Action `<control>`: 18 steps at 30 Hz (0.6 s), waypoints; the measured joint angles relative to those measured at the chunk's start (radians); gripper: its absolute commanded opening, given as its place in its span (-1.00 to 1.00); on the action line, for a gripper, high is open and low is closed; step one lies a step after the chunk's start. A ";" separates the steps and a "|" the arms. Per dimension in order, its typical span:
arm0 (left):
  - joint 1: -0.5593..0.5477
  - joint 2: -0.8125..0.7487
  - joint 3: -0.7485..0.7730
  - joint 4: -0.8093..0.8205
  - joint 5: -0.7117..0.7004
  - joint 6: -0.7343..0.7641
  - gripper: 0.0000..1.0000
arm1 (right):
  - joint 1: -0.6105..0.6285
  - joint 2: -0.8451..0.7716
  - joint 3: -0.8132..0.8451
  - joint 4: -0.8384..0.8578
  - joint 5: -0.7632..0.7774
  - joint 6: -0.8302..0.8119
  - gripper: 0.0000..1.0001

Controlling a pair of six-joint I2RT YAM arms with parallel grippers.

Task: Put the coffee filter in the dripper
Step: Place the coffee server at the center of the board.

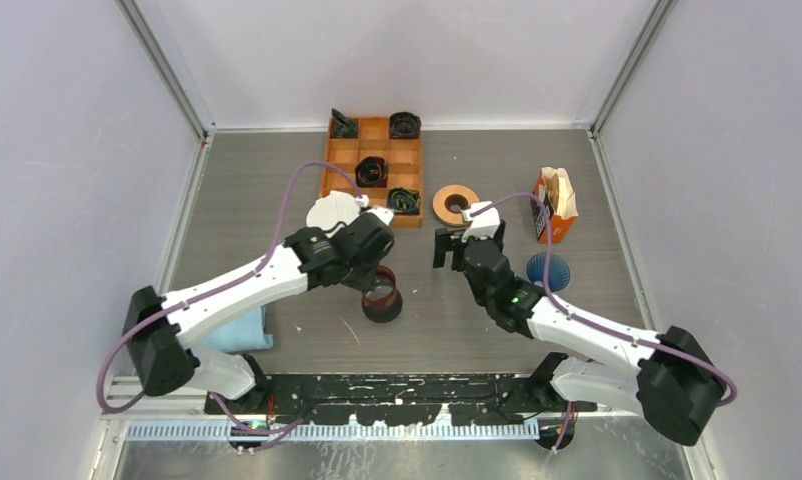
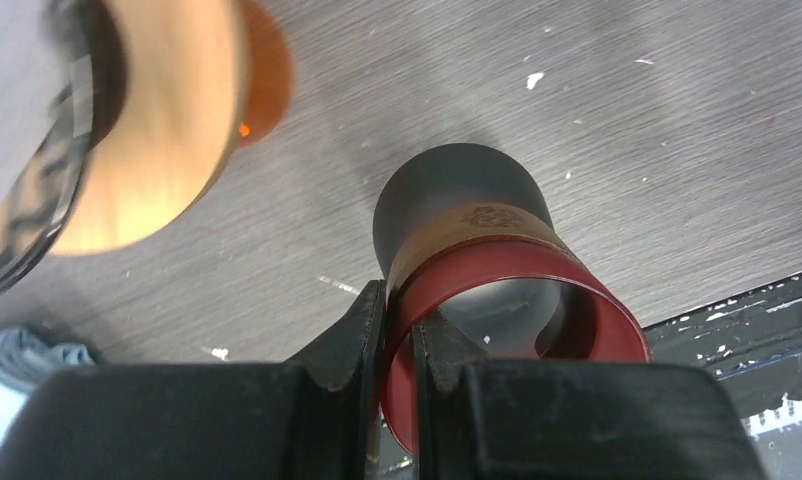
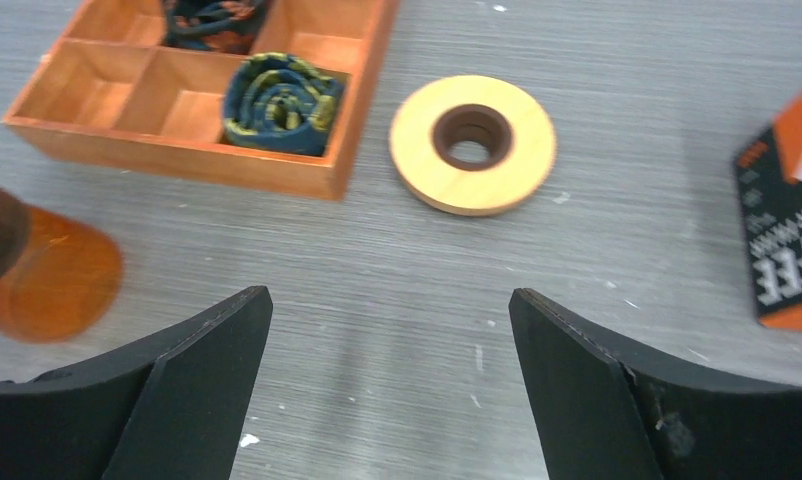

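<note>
Right gripper (image 3: 389, 300) is spread wide and empty, held over bare surface (image 3: 397, 400) just near of the wooden ring (image 3: 472, 143). Left gripper (image 2: 399, 310) is pinched on the wall of the red cup (image 2: 477, 225), so no steadying can be expected from it. Filters are judged to be the paper tops in the orange packet (image 1: 555, 205), far right. The blue ribbed cup (image 1: 547, 270) sits just near of it, close beside the right forearm. Risks: packet tipped or dragged as a filter is pulled, several sheets taken at once, thin paper crushed, loose cup knocked by the forearm. White round piece (image 1: 332, 212) at left: filter or not cannot be told.
</note>
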 measured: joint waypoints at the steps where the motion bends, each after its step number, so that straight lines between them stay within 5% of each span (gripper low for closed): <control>1: -0.008 0.024 0.012 0.015 0.000 0.014 -0.88 | -0.001 -0.023 0.000 -0.039 0.027 0.012 0.93; 18: -0.033 0.254 0.146 0.173 0.136 0.359 -0.88 | -0.005 -0.317 0.001 -0.398 0.230 0.154 1.00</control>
